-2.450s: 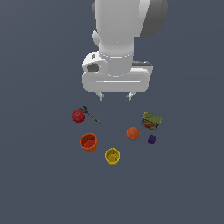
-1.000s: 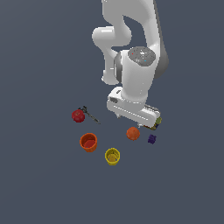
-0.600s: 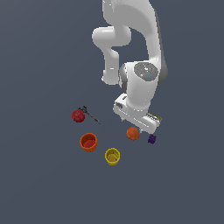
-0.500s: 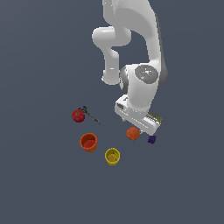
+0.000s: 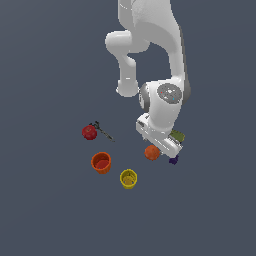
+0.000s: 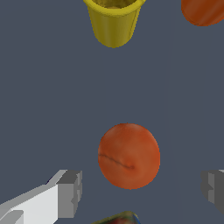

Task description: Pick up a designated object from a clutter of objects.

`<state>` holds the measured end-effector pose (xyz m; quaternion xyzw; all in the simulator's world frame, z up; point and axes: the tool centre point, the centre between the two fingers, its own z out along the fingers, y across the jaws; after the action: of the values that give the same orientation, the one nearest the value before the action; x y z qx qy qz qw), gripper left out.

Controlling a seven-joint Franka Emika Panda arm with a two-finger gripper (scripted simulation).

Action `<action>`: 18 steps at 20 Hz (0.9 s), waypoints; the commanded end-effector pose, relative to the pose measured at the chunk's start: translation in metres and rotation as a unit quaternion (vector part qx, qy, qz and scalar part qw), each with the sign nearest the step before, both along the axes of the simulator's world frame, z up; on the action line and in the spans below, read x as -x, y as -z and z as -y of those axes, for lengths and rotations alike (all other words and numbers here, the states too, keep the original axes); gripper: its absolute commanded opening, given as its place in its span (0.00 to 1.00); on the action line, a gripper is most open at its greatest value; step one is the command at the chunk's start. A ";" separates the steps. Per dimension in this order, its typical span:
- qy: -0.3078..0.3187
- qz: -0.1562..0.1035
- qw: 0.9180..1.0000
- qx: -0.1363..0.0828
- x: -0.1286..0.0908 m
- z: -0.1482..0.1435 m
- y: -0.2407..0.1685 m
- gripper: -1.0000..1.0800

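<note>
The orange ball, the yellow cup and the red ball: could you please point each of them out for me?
orange ball (image 6: 129, 156), wrist view, middle of its face.
yellow cup (image 5: 128, 178), exterior view, on its open top.
red ball (image 5: 89, 132), exterior view, middle of its face.

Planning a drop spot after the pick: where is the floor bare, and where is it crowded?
Bare: the patch ringed by red ball, orange-red cup, yellow cup and orange ball. Crowded: beside the gripper, where can and purple piece sit.

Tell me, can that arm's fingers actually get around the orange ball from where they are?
Probably yes: in the wrist view the orange ball sits between the open fingers, untouched, with bare floor on both sides.
</note>
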<state>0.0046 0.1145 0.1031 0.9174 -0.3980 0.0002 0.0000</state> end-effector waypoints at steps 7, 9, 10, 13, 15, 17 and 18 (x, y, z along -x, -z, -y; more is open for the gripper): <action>0.010 0.000 1.000 0.000 0.002 -0.003 0.006 0.96; 0.010 0.000 1.000 0.000 0.002 -0.003 0.009 0.96; 0.010 0.000 1.000 0.000 0.002 -0.003 0.011 0.96; 0.011 0.000 1.000 0.000 0.002 -0.003 0.022 0.96; 0.011 0.000 1.000 0.000 0.003 -0.002 0.032 0.96; 0.012 0.000 1.000 0.000 0.003 -0.002 0.042 0.96; 0.012 0.000 1.000 0.000 0.003 -0.003 0.046 0.96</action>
<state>0.0018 0.1171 0.0638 0.9127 -0.4086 -0.0002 0.0002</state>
